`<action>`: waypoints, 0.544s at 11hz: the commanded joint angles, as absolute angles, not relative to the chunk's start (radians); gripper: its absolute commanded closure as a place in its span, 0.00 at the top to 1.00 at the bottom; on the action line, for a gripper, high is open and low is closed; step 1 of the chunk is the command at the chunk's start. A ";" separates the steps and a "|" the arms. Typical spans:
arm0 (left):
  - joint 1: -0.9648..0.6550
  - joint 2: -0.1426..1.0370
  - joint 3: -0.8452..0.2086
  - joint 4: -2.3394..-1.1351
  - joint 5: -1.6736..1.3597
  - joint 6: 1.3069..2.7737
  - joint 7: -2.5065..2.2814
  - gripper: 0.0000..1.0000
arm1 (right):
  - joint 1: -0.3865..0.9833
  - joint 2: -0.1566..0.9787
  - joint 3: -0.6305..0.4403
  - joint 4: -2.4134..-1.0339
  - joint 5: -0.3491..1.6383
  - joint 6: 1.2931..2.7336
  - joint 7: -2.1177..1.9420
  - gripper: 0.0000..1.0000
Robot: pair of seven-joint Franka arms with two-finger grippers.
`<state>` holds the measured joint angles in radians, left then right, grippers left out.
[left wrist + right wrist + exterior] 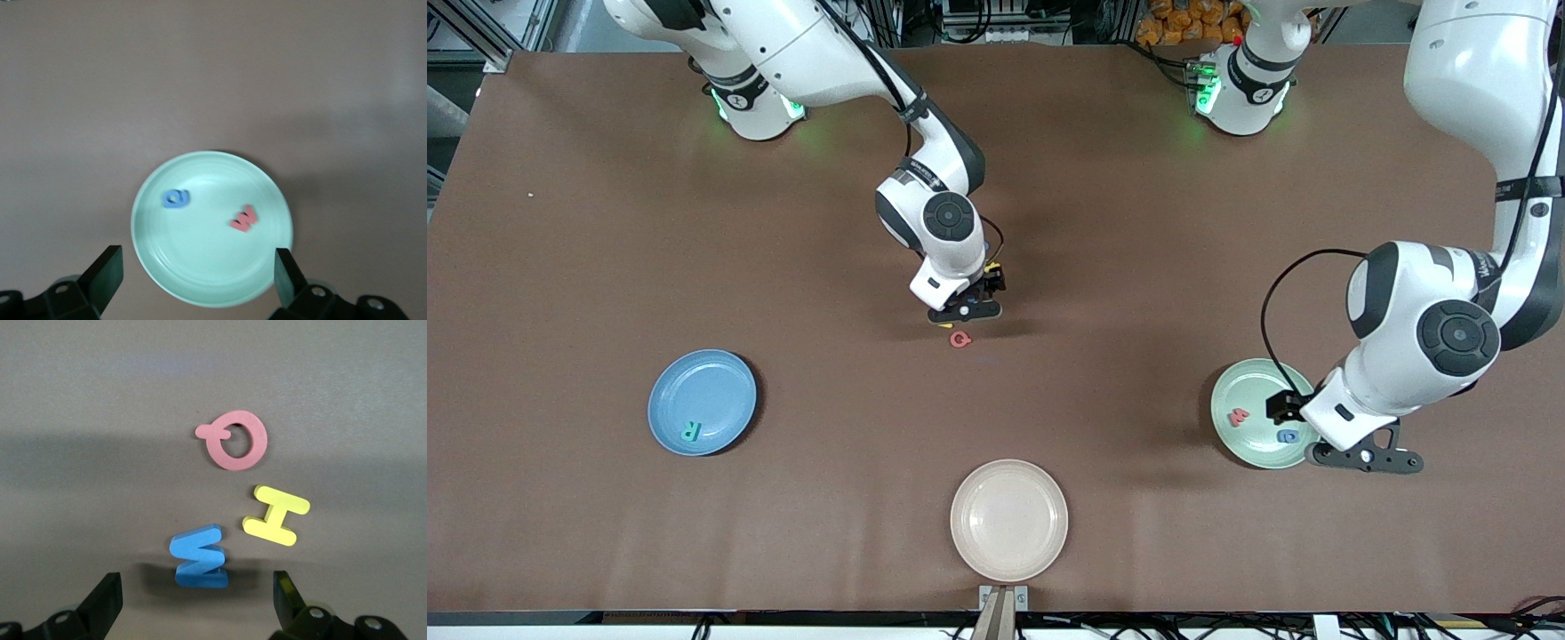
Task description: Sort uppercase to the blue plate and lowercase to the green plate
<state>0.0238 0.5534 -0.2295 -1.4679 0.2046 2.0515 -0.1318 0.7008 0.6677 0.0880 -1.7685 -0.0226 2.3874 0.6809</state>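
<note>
The pale green plate (1249, 382) lies at the left arm's end of the table with a red w (1238, 416) and a small blue lowercase letter (1288, 436) on it. My left gripper (1362, 459) hangs open and empty over that plate's edge; its wrist view shows the green plate (200, 267), the w (245, 219) and the blue letter (176, 198). My right gripper (197, 600) is open low over mid-table, with a blue M (199, 557) between its fingers, a yellow H (276, 515) and a red Q (235, 440) beside it. The blue plate (698, 391) holds a teal R (689, 432).
A cream plate (1008, 520) with nothing on it sits near the table's front-camera edge, midway between the two other plates. The red Q (959, 339) shows just nearer the front camera than the right gripper (965, 313). The table is covered in brown.
</note>
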 commanded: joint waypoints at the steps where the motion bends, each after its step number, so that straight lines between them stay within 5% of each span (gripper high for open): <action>1: 0.023 0.462 -0.287 -1.580 0.176 2.033 -0.263 1.00 | 0.696 0.702 0.092 -1.743 -0.037 2.401 0.670 1.00; 6: 0.025 0.377 -0.486 -1.781 0.178 2.049 -0.680 1.00 | 0.689 0.723 0.086 -1.721 -0.043 2.438 0.580 1.00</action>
<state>0.0140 0.4385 -0.4420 -1.6844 0.1928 2.0323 -0.5781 0.7004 0.7016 0.0856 -1.7593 -0.0264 2.4332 0.6207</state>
